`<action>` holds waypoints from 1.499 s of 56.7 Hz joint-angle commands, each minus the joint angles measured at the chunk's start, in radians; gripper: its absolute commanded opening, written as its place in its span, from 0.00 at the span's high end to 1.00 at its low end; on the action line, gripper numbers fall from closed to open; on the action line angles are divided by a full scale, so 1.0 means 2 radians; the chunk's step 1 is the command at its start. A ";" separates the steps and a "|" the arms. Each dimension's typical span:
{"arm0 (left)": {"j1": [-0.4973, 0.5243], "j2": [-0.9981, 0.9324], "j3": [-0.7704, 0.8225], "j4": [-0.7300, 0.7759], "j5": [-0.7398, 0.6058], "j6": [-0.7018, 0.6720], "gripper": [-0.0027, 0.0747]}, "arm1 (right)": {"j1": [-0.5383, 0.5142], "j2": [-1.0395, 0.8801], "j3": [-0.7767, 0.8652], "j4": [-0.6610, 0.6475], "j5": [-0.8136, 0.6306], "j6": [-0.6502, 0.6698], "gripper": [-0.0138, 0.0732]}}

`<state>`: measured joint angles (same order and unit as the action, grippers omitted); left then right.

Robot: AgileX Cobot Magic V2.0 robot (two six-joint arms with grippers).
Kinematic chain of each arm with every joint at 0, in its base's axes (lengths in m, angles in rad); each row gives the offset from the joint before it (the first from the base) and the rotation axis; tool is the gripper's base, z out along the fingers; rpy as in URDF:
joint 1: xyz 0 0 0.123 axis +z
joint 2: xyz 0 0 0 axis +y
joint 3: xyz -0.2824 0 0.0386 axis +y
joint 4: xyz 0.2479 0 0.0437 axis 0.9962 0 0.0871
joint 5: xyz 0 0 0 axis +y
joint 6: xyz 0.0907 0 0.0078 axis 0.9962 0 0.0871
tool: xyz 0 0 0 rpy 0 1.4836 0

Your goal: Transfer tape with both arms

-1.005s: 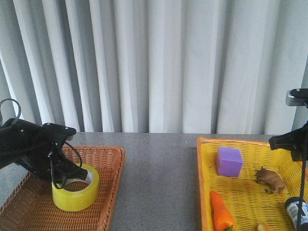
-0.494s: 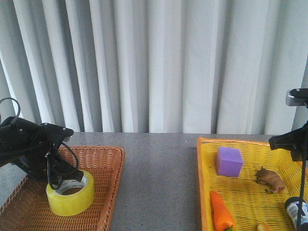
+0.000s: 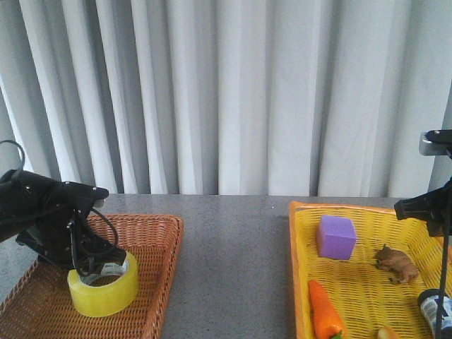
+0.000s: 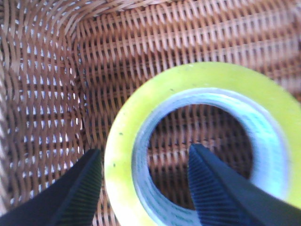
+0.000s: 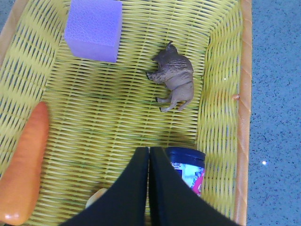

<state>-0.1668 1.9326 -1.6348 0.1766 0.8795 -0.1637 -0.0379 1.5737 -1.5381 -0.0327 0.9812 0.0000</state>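
Tape: the tape lies flat, hole upward, in the brown wicker basket at the left of the desk; from the left wrist view the tape fills most of the picture, yellow band outside, white core inside.

Left claw: the left claw is parted wide and straddles the roll's wall, one finger in the hole and the other outside the yellow band. The fingers look near the wall but I cannot tell whether they press it yet; nothing is gripped.

Handling: I judge the roll stiff and fairly light, a rigid ring that will not crush under the fingers. The outer tape face looks smooth and may slip; the core's inside edge should offer firmer hold. Pinching across the wall, as the fingers are placed now, looks the sound way to take it, and it would leave the far side of the ring free for the other arm.

Basket: its woven floor shows through the hole; the roll sits towards the near half, clear of the rim.

Right claw: the right claw has its fingers pressed together, carrying nothing, above the yellow basket.

Yellow basket contents: a purple cube, a toy animal, a carrot and a dark jar.

Backdrop: a grey curtain.
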 commanded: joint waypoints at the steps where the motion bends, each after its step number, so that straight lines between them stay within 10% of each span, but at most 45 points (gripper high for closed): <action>1: -0.002 -0.052 -0.018 -0.003 -0.023 0.001 0.44 | -0.003 -0.021 -0.012 -0.002 -0.023 -0.005 0.85; 26: -0.002 -0.169 -0.142 -0.015 0.044 0.006 0.48 | -0.003 -0.021 -0.012 -0.002 -0.023 -0.005 0.85; 48: -0.002 -0.312 -0.155 -0.049 0.056 0.050 0.97 | -0.003 -0.021 -0.012 -0.002 -0.023 -0.005 0.85; 85: -0.002 -0.342 -0.155 -0.051 0.054 0.048 0.97 | -0.003 -0.021 -0.012 -0.002 -0.023 -0.005 0.85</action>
<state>-0.1668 1.2670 -1.9206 0.0794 1.0526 -0.0649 -0.0379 1.5737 -1.5381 -0.0327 0.9812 0.0000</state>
